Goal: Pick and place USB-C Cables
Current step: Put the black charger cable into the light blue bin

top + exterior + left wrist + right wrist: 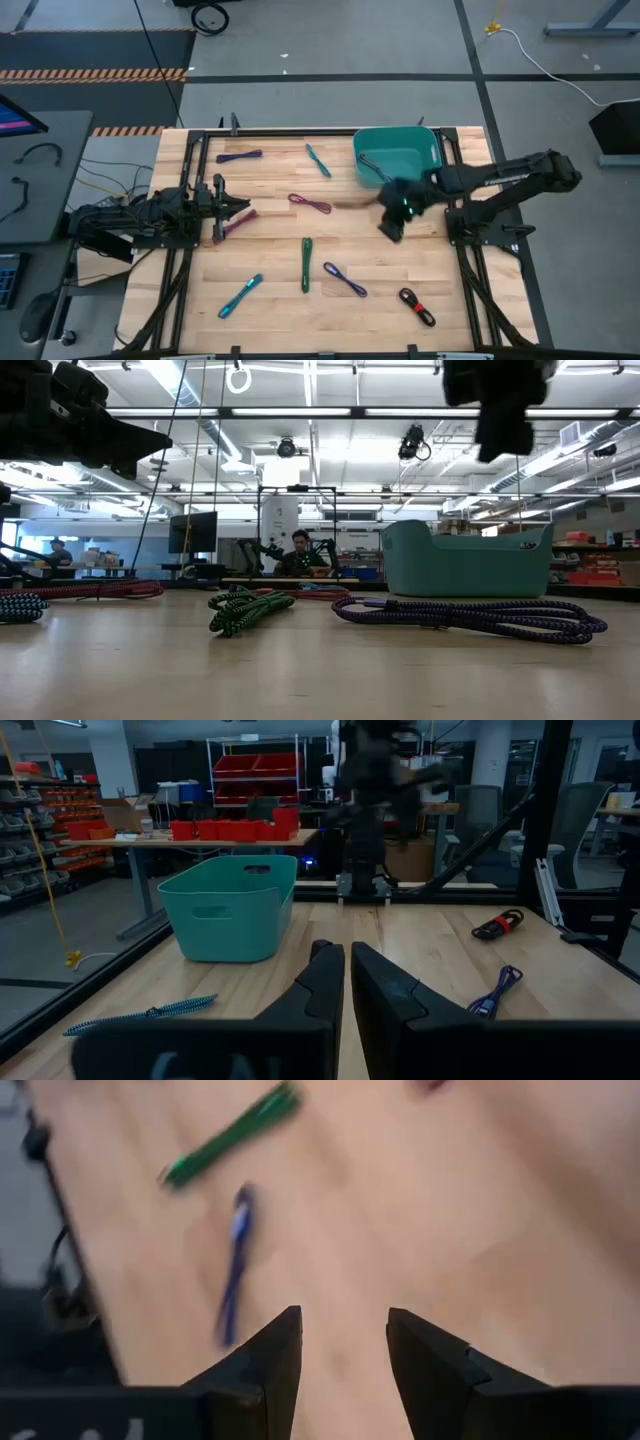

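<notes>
Several USB-C cable bundles lie flat on the wooden table (pixel 280 240): purple (pixel 238 156), teal (pixel 318 160), maroon-purple (pixel 310 203), maroon (pixel 238 222), green (pixel 306 264), teal (pixel 240 295), purple (pixel 344 279) and black with a red tie (pixel 417 306). One more cable (pixel 372 165) lies in the teal bin (pixel 397 155). My right gripper (pixel 343 1340) is open and empty. It hangs above the table just in front of the bin (pixel 393 215). Below it its wrist view shows the green cable (pixel 230 1135) and the purple cable (pixel 233 1265). My left gripper (pixel 347 980) is shut and empty, raised at the table's left (pixel 240 210).
The bin stands at the table's far right (pixel 465 558). Black frame rails (pixel 470 270) run along the table's left and right edges. In the low view the green cable (pixel 245 608) and a purple cable (pixel 470 615) lie nearest. A person (pixel 300 550) sits in the room beyond.
</notes>
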Robot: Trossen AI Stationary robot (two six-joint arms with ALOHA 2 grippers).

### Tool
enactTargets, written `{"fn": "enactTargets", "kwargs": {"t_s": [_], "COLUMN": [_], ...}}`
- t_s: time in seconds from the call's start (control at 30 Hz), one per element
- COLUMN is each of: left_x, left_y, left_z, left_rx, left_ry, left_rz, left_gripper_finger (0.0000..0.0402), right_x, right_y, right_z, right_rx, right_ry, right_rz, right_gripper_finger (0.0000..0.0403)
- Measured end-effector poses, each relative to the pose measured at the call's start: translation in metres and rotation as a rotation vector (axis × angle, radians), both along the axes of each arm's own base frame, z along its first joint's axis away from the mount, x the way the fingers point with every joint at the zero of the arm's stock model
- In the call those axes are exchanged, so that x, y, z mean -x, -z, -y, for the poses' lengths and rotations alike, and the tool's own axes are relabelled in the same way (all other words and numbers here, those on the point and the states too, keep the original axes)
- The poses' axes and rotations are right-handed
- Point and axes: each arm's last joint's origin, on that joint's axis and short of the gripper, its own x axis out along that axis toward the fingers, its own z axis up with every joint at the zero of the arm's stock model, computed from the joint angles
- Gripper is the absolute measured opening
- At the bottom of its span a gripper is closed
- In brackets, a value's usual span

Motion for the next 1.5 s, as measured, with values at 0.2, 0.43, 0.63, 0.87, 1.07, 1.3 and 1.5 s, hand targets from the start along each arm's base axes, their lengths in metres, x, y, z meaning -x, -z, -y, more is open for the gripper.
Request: {"fn": "enactTargets", "kwargs": {"t_s": [0.2, 0.43, 0.63, 0.87, 1.07, 1.3, 1.5], "left_x": [0.000, 0.000, 0.000, 0.000, 0.000, 0.000, 0.000], "left_y": [0.000, 0.000, 0.000, 0.000, 0.000, 0.000, 0.000], "left_z": [0.000, 0.000, 0.000, 0.000, 0.000, 0.000, 0.000], "left_rx": [-0.001, 0.000, 0.000, 0.000, 0.000, 0.000, 0.000], "left_ry": [0.000, 0.000, 0.000, 0.000, 0.000, 0.000, 0.000], "left_rz": [0.000, 0.000, 0.000, 0.000, 0.001, 0.000, 0.000], "left_gripper_finger": [0.0035, 0.0035, 0.0028, 0.0034, 0.0032, 0.0026, 0.0035], "right_x": [-0.001, 0.003, 0.003, 0.010, 0.006, -0.002, -0.009], "right_y": [0.017, 0.052, 0.075, 0.105, 0.138, 0.161, 0.144], "right_z": [-0.041, -0.084, -0.119, -0.149, -0.166, -0.169, -0.155], "right_rx": [-0.176, -0.223, -0.274, -0.232, -0.197, -0.193, -0.153], "right_ry": [-0.090, -0.087, -0.009, 0.069, 0.037, 0.044, 0.093], "right_rz": [-0.175, -0.479, -0.613, -0.755, -0.789, -0.828, -0.705], "right_gripper_finger": [0.0154, 0.0187, 0.0252, 0.0309, 0.0283, 0.0164, 0.0058]}}
